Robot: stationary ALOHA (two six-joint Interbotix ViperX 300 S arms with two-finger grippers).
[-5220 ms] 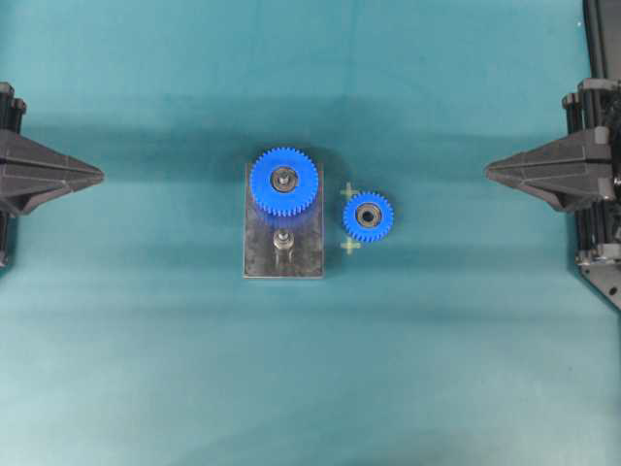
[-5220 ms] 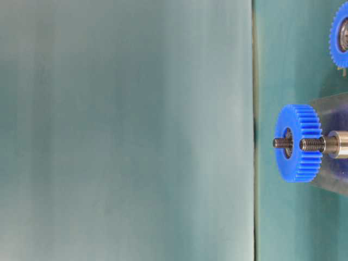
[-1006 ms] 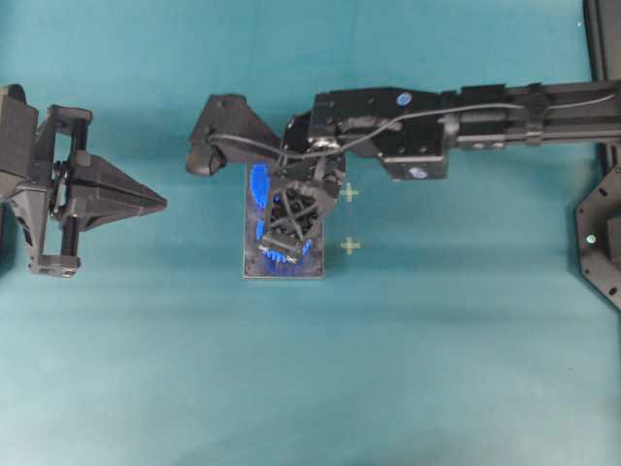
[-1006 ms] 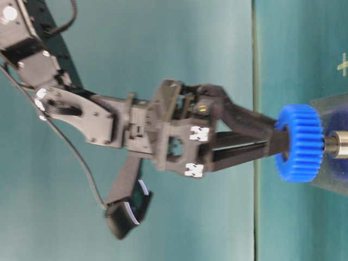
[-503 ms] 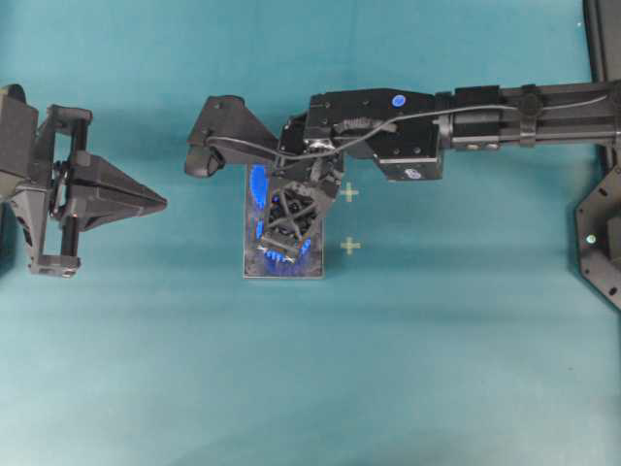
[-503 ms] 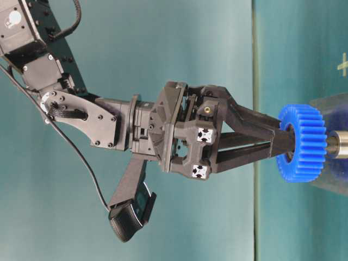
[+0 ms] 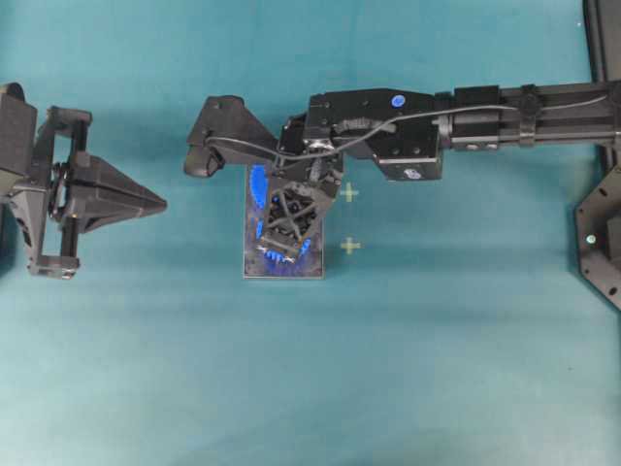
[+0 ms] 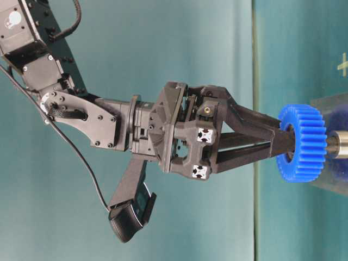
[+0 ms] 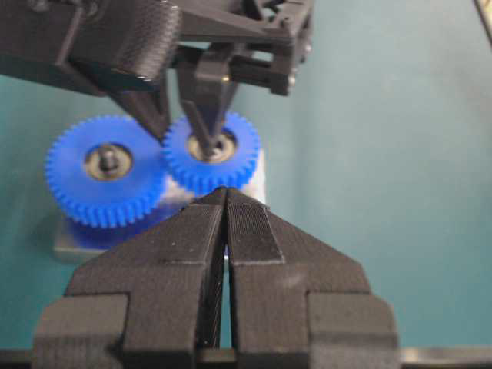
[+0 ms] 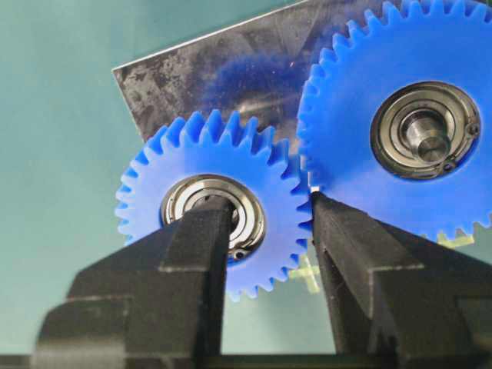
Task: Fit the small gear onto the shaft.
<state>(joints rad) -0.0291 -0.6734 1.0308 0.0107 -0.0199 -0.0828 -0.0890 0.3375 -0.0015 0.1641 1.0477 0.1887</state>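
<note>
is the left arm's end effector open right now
No. In the left wrist view the left end effector has its two fingers pressed together at the tips, with nothing between them.

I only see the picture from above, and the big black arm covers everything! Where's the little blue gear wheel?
Observer: The small bright blue plastic gear sits over the dark grey metal plate. Its teeth meet those of the larger blue gear.
Child: Is the pincer squeezing it?
Observer: The right pincer has its jaws apart. One finger is over the silver hub and the other is outside the teeth.
Child: Is it on the pin?
Observer: Probably. From table level, only the collar of the silvery metal shaft shows between gear and plate.
</note>
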